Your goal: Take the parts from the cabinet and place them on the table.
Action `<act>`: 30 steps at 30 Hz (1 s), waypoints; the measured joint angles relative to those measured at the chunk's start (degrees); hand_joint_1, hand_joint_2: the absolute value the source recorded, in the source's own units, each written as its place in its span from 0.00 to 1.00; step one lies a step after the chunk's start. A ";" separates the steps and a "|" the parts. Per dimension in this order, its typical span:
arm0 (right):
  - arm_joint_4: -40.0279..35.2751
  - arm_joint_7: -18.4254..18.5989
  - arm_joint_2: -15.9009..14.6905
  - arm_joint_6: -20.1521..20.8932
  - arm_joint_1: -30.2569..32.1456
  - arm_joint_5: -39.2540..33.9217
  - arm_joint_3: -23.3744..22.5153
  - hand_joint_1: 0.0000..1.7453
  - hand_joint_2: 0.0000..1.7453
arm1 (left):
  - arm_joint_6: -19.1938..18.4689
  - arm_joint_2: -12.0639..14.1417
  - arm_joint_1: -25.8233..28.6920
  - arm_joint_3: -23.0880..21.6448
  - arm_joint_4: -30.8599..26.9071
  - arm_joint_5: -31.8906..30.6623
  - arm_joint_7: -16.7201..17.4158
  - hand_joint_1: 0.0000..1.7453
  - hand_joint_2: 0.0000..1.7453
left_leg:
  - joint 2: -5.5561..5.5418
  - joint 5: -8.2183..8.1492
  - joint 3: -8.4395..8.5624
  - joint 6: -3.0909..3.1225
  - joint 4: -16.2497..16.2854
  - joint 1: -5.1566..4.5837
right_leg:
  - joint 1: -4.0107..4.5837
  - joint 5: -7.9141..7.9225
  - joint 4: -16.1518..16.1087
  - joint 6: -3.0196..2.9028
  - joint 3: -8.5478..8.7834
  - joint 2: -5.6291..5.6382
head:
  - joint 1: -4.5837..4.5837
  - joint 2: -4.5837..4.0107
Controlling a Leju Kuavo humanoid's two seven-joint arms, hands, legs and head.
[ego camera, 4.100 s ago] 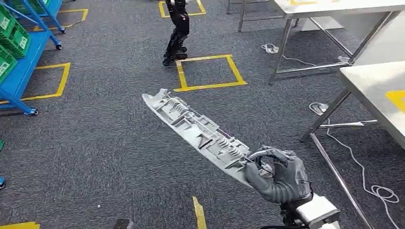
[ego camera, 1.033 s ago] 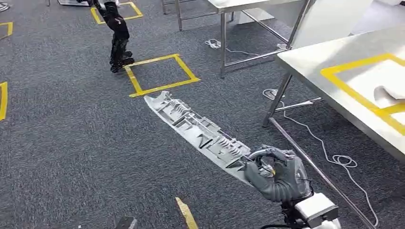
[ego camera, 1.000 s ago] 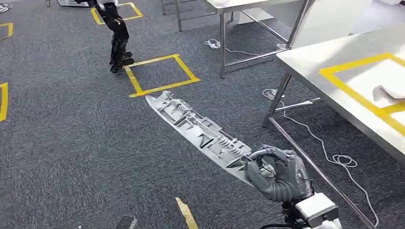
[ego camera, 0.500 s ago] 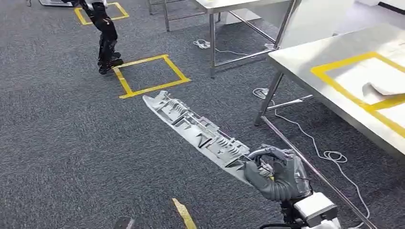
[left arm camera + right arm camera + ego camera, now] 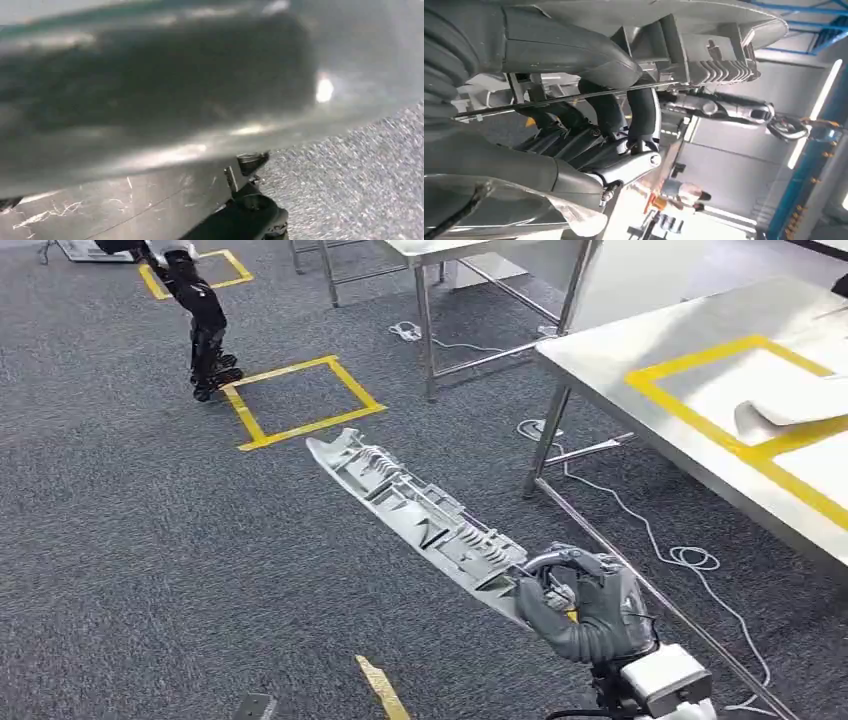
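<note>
Your right hand keeps its fingers wrapped around one end of the long grey ribbed plastic moulded part, which juts forward and to the left over the dark grey carpet floor, held in the air and touching nothing else. I cannot tell how your left hand's fingers lie; the left wrist view is blurred by a grey sheen.

Since a few seconds ago the whole head view has swung: the steel surface with yellow tape outlines has slid further in from the right, and the yellow taped square on the carpet has drifted leftward. That is your body turning, not the part moving; the grip looks unchanged. A pale curved piece already lies inside the taped outline.

You appear midway through the carry. Next you likely need to finish turning towards that surface, close in, and swing the long free end clear of its edge and legs.
</note>
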 joint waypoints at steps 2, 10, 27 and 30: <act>0.00 -0.02 0.00 0.07 -0.13 -0.04 0.02 1.00 1.00 | -0.33 0.61 -0.17 -0.13 0.00 -0.20 0.09 0.00 0.00 | -0.18 -4.42 -3.42 -0.41 8.13 0.11 | 0.03 0.00 0.02 -0.60 -0.02 0.28 | -0.04 0.00; 0.18 0.15 0.00 0.04 -0.64 -0.26 0.02 1.00 1.00 | -0.30 2.88 -0.36 -0.74 0.00 -0.33 0.37 0.00 0.00 | -2.19 1.80 0.49 0.37 -0.91 0.18 | 0.56 -0.21 0.49 -0.26 -0.16 2.30 | -0.04 0.00; 1.31 0.04 0.00 0.17 -1.90 -0.66 0.26 1.00 1.00 | 0.00 4.17 -0.74 -2.51 0.00 -1.68 0.96 0.00 0.00 | 0.09 1.77 0.17 1.01 -1.52 -0.23 | 0.26 -0.30 0.58 1.01 -0.61 -0.44 | 0.13 0.00; 1.38 0.04 0.00 0.22 -1.86 -0.66 0.42 1.00 1.00 | -0.04 4.22 -0.78 -2.56 0.00 -1.84 1.01 0.00 0.00 | 0.13 0.99 0.13 0.05 -0.95 0.07 | 0.00 0.21 0.18 0.02 -0.41 0.02 | 0.18 0.00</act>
